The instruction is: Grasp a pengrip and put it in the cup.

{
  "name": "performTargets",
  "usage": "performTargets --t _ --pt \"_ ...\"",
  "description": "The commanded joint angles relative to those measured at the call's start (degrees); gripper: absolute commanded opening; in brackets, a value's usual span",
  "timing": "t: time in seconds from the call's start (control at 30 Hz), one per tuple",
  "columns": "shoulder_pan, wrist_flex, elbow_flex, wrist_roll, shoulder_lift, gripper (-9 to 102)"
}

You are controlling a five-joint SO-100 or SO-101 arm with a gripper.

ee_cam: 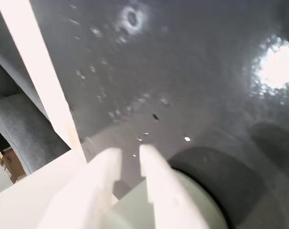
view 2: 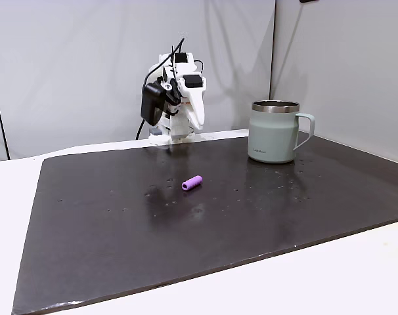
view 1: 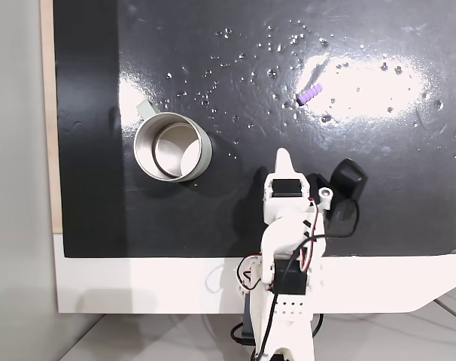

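One pengrip [view 1: 308,96]: lying loose on dark worktop [view 1: 363,195], well apart from cup [view 1: 172,146].
Cup: upright.
My gripper [ee_cam: 130,155]: fingers nearly together, holding nothing.

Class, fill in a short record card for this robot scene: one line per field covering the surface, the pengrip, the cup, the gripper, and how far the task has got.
surface: black mat, speckled with small droplets
pengrip: light purple, lying on its side on the mat, apart from the cup
cup: silver-rimmed mug, upright, nothing seen inside
gripper: holds nothing, fingers nearly together, between cup and pengrip in the overhead-style fixed view
task progress: pengrip not yet grasped
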Motion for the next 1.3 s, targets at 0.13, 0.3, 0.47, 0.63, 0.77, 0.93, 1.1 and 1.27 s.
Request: performTargets --t 0.13,0.3,0.47,0.63,0.77,0.93,1.1,1.27 --pt "4.57 5.54 -21.97 -6.06 -16.70 8" --pt "6.68 7.65 -34.01 -9.14 -31.11 13" --pt "8.88 8.70 -44.12 -13.27 -44.91 18" --pt "10.46 9.14 -51.94 -16.26 -57.30 23" --pt "10.99 10.72 -58.10 -17.75 -66.88 23" --pt "11.51 13.62 -67.15 -18.19 -79.19 24" --pt "11.43 15.03 -74.09 -18.54 -88.15 24" --pt "10.20 16.08 -80.42 -18.90 -96.77 24"
